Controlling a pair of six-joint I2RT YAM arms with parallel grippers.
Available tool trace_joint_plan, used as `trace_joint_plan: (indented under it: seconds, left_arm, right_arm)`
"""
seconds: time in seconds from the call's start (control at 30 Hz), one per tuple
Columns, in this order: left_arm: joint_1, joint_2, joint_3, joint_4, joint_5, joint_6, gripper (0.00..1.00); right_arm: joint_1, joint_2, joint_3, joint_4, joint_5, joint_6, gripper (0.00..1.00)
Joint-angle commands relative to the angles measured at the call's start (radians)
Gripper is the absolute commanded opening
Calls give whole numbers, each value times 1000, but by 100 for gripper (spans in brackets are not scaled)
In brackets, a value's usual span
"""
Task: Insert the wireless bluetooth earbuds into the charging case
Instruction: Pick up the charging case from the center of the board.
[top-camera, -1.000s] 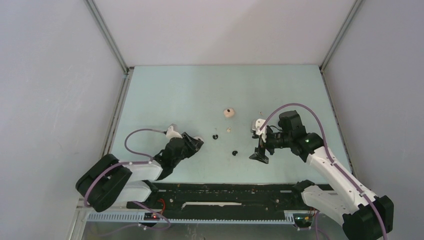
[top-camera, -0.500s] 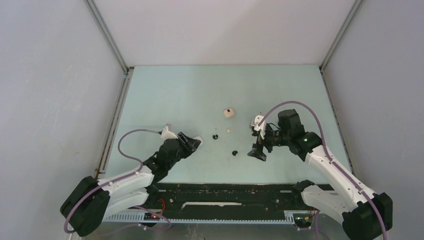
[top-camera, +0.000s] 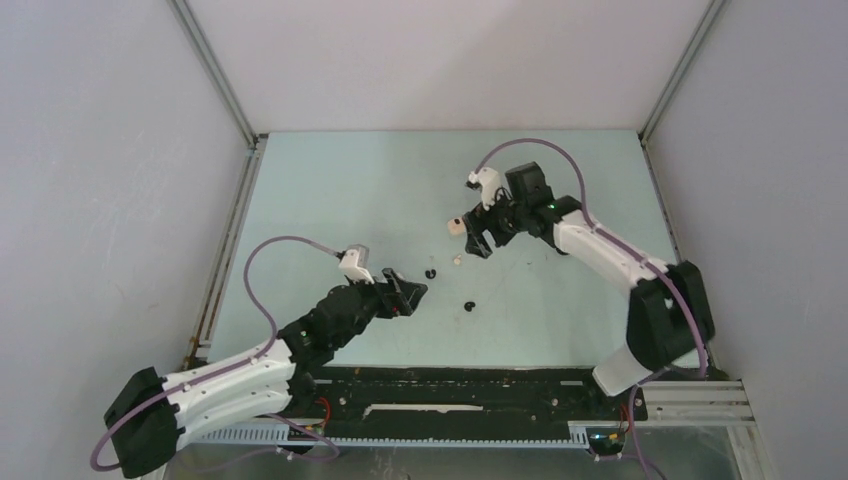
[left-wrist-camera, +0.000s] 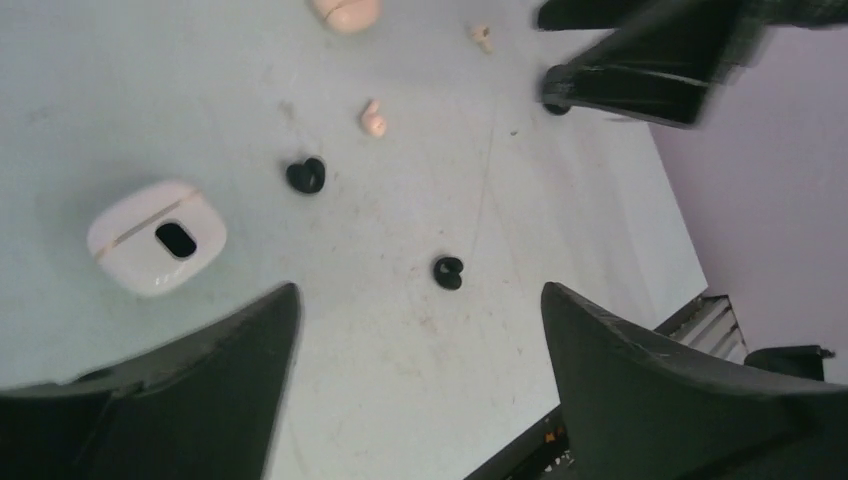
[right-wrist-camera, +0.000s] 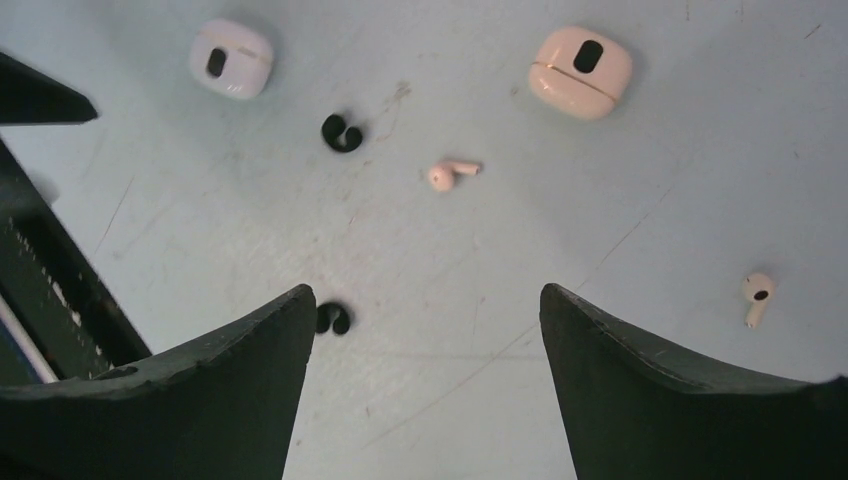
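On the tabletop (right-wrist-camera: 640, 200) the earbuds (right-wrist-camera: 450, 174) lie loose near two cases (right-wrist-camera: 580, 72); left fingers (left-wrist-camera: 660, 390) and right fingers (right-wrist-camera: 690, 400) both gape wide, holding nothing; better to straddle one bud squarely and pinch gently, since slick plastic may squirt out; buds are glossy nubs, black, pink, white; cases smooth, pebble-like, seamed

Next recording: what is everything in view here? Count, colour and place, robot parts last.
white case: 1, white, on the table beside the left gripper
pink case: 1, pale pink, mid-table, near the right gripper
black earbuds: 2, black, loose, nearer the arm bases than the pink case
stemmed earbuds: 2, pale; one between the cases, one off to the pink case's side
table: 1, light blue-green
left gripper: 1, black, open, empty
right gripper: 1, black, open, empty
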Motion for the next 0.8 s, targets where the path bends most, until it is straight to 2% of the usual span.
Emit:
trace_joint_plan:
  seconds: [0.0, 0.2, 0.3, 0.43, 0.67, 0.77]
  left_arm:
    - [-22, -81, 14, 24, 24, 115, 99]
    - [-23, -173, 25, -125, 103, 141, 100]
    - [-25, -193, 19, -133, 116, 155, 100]
    - [-44, -188, 32, -123, 144, 178, 100]
    - [-64, -151, 54, -158, 68, 122, 100]
    - [-68, -122, 56, -142, 108, 148, 100]
  right_arm:
    - [33, 177, 147, 7, 75, 55, 84]
    - [45, 414, 392, -47, 144, 73, 84]
    - [39, 502, 490, -80, 155, 81, 84]
    - [41, 588, 561, -87, 182, 73, 84]
    - [36, 719, 676, -123, 230, 67, 84]
    - [35, 764, 713, -153, 226, 63, 82]
